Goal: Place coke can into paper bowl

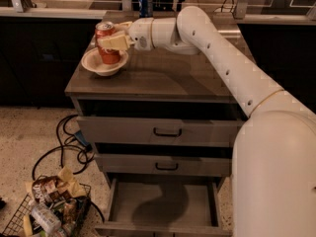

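Note:
The coke can [106, 44], red with a silver top, stands upright inside the paper bowl [93, 64], a cream shallow bowl at the left end of the dark cabinet top [163, 75]. My gripper [112, 39] reaches in from the right and is shut on the coke can, with its cream fingers [115, 42] around the can's upper half. The can's base looks to rest in the bowl.
A dark blue can [145, 2] stands at the back of the cabinet top. The bottom drawer [163, 206] is pulled open. Black cables [69, 147] and a wire basket of trash [49, 206] lie on the floor at the left.

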`<state>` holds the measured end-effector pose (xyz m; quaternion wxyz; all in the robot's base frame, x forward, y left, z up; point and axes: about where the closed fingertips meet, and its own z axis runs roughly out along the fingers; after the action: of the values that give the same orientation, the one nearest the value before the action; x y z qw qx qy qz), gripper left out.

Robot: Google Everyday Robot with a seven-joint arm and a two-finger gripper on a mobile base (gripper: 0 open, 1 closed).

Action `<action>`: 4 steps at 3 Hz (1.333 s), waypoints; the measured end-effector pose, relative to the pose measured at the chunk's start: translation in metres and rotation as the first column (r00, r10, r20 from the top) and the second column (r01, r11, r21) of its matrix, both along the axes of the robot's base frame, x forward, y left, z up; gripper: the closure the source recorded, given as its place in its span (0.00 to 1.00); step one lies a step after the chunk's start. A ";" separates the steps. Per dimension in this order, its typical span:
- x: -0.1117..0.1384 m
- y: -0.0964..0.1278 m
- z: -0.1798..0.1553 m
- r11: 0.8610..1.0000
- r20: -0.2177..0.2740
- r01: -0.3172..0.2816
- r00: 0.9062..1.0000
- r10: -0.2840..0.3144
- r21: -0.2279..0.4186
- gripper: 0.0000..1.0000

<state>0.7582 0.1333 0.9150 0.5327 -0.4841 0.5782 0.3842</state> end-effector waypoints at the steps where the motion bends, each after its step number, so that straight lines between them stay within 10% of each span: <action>1: -0.002 0.012 -0.006 1.000 -0.008 -0.027 1.000 0.027 0.014 1.00; 4: -0.005 0.023 -0.008 0.999 -0.011 -0.043 0.999 0.043 0.015 0.20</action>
<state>0.7530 0.1564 0.9074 0.5243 -0.4903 0.5680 0.4025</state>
